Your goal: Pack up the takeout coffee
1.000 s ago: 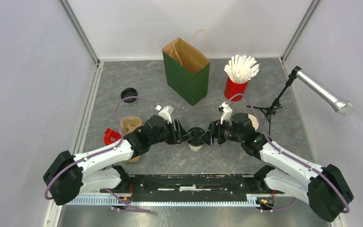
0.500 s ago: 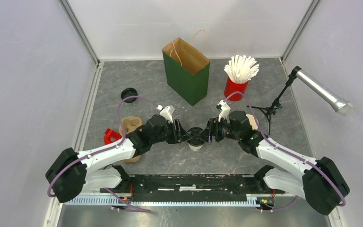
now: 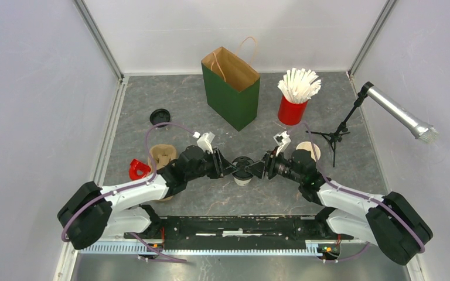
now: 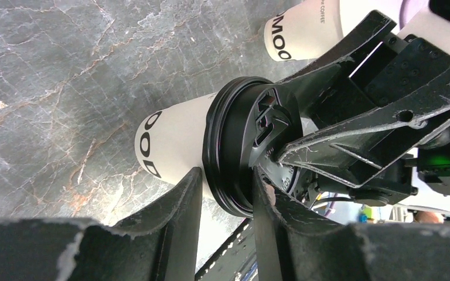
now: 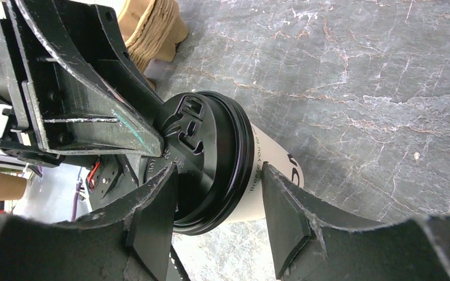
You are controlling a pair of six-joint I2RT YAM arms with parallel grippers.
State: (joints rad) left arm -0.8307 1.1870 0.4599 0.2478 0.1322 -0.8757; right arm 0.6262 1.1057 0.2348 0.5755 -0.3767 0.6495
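We logged the lidded cup [image 3: 243, 171] at mid-surface [image 3: 170, 88], caught between the two arms. The left jaws lay at its left and the right jaws at its right, both roughly level. The cup's long axis stood upright, so each pair crossed that axis at the height of the black lid [image 4: 234, 146]. In the left wrist view the left fingers [image 4: 167, 225] were stacked, one under the lid's rim against the paper wall and one on the lid's top. The gap was narrow, and we judged them closed on the lid's edge. The right fingers [image 5: 290, 216] straddled the same rim from the opposite side but stood wider, with paper wall showing between rim and lower finger, yet we read them as gripping. We could not tell whether the cup's base bore on the surface. The cup was white paper with black lettering on its wall. Its lid, with a raised sip tab, looked seated wherever we could see it. The green bag [image 3: 231, 93] stood straight beyond, open-topped and much taller, and we judged the left arm better placed to carry the cup there. A second cup [image 3: 309, 150], unlidded and tan inside, stood just behind the right arm. A loose lid [image 3: 160, 116] lay well apart to the left.
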